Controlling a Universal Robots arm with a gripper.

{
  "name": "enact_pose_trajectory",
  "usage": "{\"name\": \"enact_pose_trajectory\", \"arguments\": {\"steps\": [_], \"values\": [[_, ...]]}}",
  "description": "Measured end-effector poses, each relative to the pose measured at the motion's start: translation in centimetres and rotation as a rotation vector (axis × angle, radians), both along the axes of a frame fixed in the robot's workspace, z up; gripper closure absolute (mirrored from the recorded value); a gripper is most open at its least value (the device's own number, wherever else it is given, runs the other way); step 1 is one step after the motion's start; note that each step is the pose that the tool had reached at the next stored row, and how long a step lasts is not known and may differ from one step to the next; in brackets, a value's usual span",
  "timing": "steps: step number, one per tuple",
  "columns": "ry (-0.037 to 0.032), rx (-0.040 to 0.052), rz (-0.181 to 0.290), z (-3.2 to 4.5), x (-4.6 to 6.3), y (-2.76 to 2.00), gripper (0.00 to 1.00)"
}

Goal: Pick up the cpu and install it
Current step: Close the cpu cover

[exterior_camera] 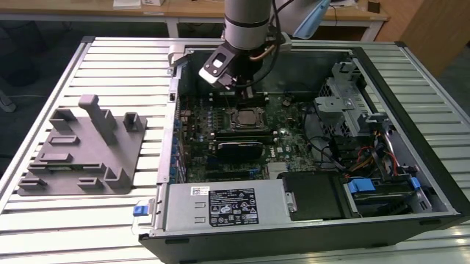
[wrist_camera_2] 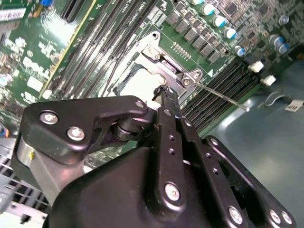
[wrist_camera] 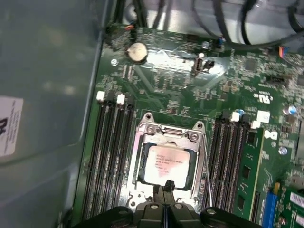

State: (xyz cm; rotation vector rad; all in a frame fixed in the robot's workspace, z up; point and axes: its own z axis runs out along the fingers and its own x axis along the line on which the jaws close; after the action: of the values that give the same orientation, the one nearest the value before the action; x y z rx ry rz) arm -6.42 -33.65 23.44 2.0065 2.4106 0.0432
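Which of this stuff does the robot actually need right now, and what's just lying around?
For the job: cpu, its socket, gripper.
Lying about: grey tray, power supply, coin battery.

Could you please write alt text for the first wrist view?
The cpu lies in its socket on a green motherboard, with the shut tool at one edge of it. Dark memory slots flank the socket.
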Motion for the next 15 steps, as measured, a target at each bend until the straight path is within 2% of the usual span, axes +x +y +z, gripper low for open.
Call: {"name": "enact_pose_trajectory", "arguments": {"steps": [15], "values": [[0.0001, -0.0002, 0.273, -0.05, 0.00, 0.00, 0.89]]}}
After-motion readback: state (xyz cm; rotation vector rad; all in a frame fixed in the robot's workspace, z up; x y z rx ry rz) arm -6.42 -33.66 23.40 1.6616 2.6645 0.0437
